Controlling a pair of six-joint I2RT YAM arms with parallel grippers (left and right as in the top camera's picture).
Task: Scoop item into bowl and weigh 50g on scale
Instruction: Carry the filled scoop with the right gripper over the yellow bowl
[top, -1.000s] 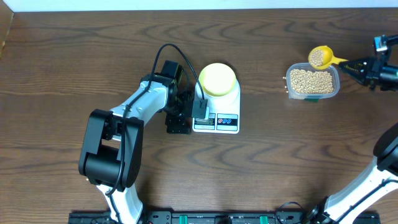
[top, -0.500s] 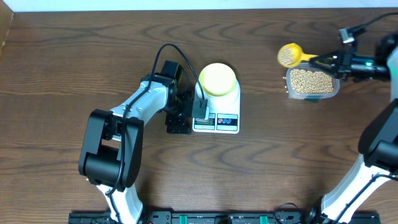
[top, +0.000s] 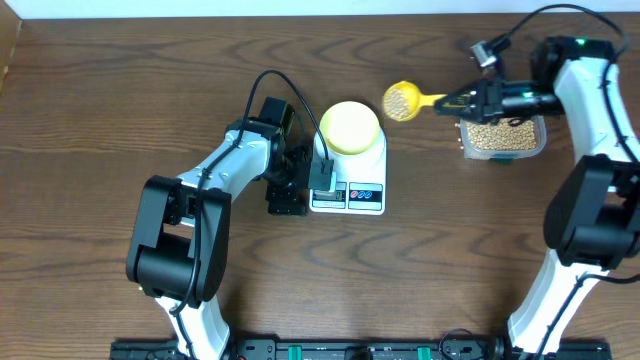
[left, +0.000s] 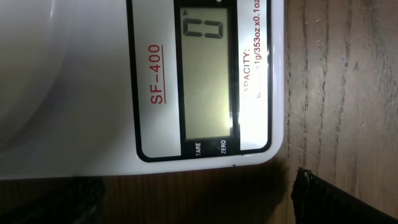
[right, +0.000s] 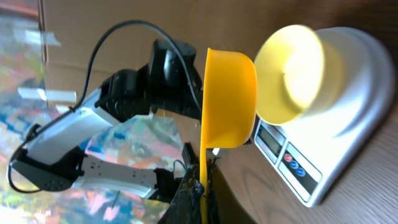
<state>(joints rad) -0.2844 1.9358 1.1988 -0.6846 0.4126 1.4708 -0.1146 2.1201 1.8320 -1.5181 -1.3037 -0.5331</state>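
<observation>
Now right pincer (top: 456, 100) clamps scoop (top: 430, 99) handle; beans (top: 401, 100) (in scoop) ahead, near bowl (top: 349, 127).

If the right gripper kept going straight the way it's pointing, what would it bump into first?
Most likely the bowl on the scale: the right gripper points toward it, with its scoop leading. Height is unclear, so it might pass above the rim.

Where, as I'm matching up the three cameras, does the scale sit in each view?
Overhead: scale just left of centre, pale bowl on top.
Left wrist: fills the upper left, display reading 0.
Right wrist: right side, under the bowl, beyond the yellow scoop.
Shared landmark: the scale's display panel shows in all three.
</observation>
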